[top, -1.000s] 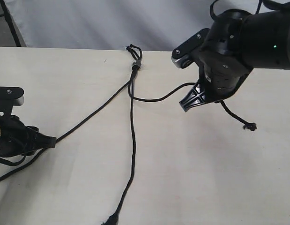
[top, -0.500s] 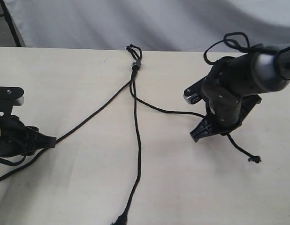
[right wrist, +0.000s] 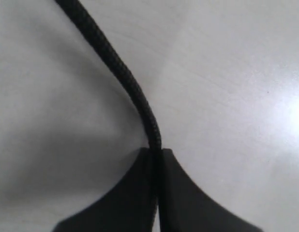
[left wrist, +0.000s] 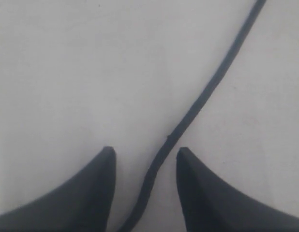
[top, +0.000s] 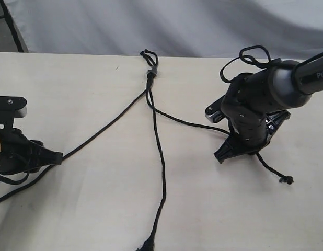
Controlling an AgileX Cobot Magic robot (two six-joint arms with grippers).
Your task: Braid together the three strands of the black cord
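The black cord lies on the pale table, bound at the far end by a small grey band (top: 151, 71) with short loops (top: 147, 53). The left strand (top: 106, 123) runs to my left gripper (top: 56, 156), whose jaws stand open around it without touching (left wrist: 145, 153); this strand (left wrist: 207, 92) passes between them. The middle strand (top: 161, 167) lies loose, running to the front edge. The right strand (top: 187, 123) leads to my right gripper (top: 222, 155), which is low on the table and shut on it (right wrist: 154, 152). That strand's knotted tip (top: 288, 180) lies to the right of the gripper.
A grey cloth backdrop (top: 177, 26) hangs behind the table's far edge. The right arm's own black cable (top: 250, 55) loops above its wrist. Bare tabletop (top: 88, 209) lies between the left and middle strands.
My right gripper has come down and toward the front with its strand, ending low on the table. The middle strand's lower part has swung to the right. The left arm has not moved.
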